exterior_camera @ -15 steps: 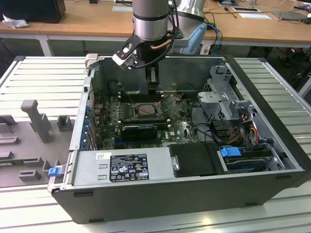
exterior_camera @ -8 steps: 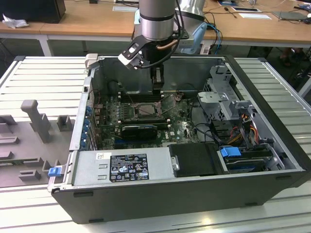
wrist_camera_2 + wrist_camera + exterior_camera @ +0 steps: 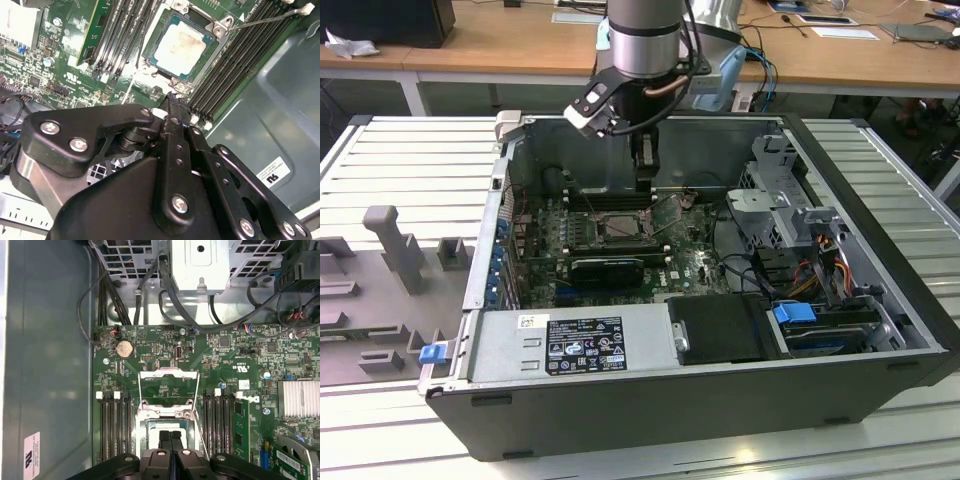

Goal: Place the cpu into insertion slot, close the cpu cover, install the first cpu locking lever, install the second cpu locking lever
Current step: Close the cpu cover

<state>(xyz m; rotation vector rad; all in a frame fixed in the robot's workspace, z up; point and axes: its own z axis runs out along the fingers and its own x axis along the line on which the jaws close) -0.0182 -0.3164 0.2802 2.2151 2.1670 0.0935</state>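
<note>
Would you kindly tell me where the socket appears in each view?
Exterior view: socket mid-board, beside the gripper.
Second wrist view: socket beyond the gripper, chip seated inside.
First wrist view: socket between gripper and open cover.
Shared landmark: black memory slots flanking it.

Open computer case (image 3: 620, 410); coin battery (image 3: 124, 347); finned heatsink (image 3: 298, 398); black memory slots (image 3: 116, 430)

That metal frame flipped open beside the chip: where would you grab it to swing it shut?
Probably by its free end bar. The cpu cover is a thin frame hinged at the insertion slot and swung open away from the cpu, so the bar opposite the hinge gives the most leverage. Come from above, jaws straddling the thin plate; the window leaves room for one.
</note>
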